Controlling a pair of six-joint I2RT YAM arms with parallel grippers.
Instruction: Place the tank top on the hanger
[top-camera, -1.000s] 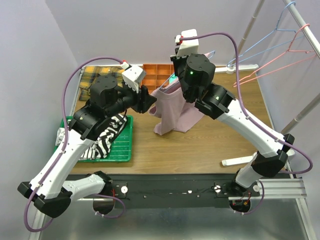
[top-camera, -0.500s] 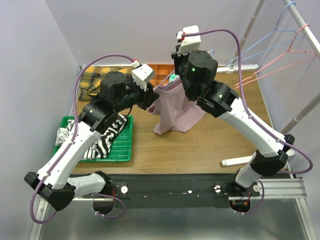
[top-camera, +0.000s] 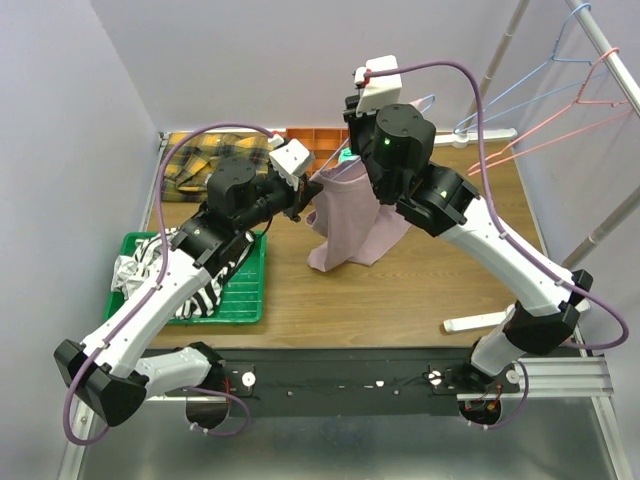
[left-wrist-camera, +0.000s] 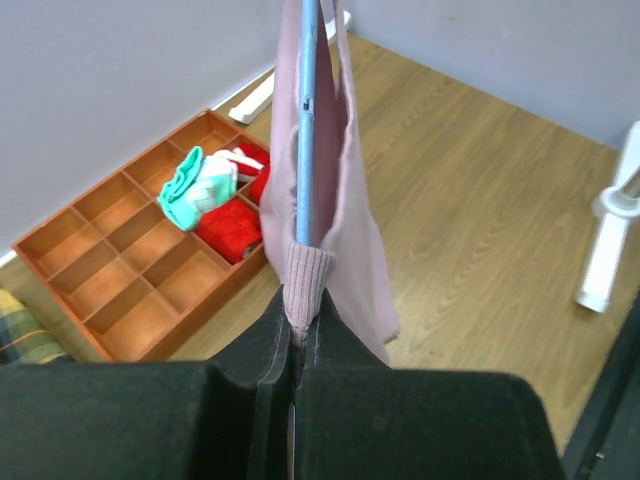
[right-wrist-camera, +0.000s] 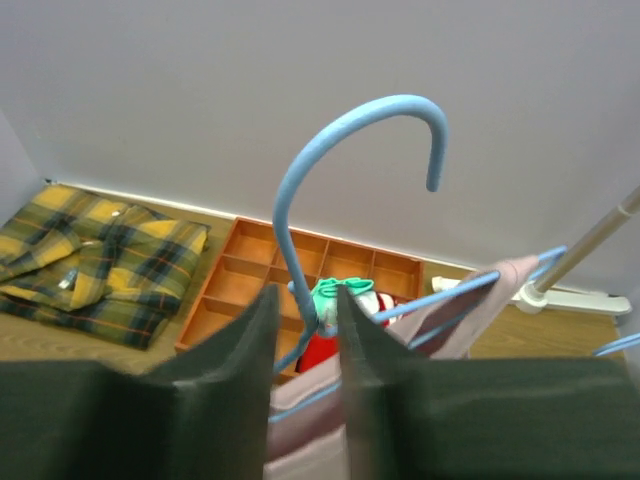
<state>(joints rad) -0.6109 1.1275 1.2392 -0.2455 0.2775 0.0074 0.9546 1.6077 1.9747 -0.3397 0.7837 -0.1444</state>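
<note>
The mauve-pink tank top (top-camera: 345, 225) hangs over the table, draped on the light-blue hanger (right-wrist-camera: 300, 190). In the left wrist view the hanger's wire (left-wrist-camera: 305, 120) runs inside the tank top (left-wrist-camera: 350, 250). My left gripper (left-wrist-camera: 300, 300) is shut on the top's ribbed edge, at the garment's left side (top-camera: 300, 198). My right gripper (right-wrist-camera: 305, 295) stands above the garment. Its jaws are parted, with a gap, on either side of the hanger's neck below the hook. One strap (right-wrist-camera: 500, 275) lies over the hanger's right arm.
An orange divided tray (top-camera: 315, 140) with teal and red cloths sits behind the top. A green tray (top-camera: 245, 300) holds a striped garment (top-camera: 200, 280) at the left. Yellow plaid cloth (top-camera: 200, 165) lies at the back left. A rack with blue and pink hangers (top-camera: 560, 130) stands at the right.
My left gripper moved in toward the tank top and closed on its edge. My right gripper's jaws have parted around the hanger's neck.
</note>
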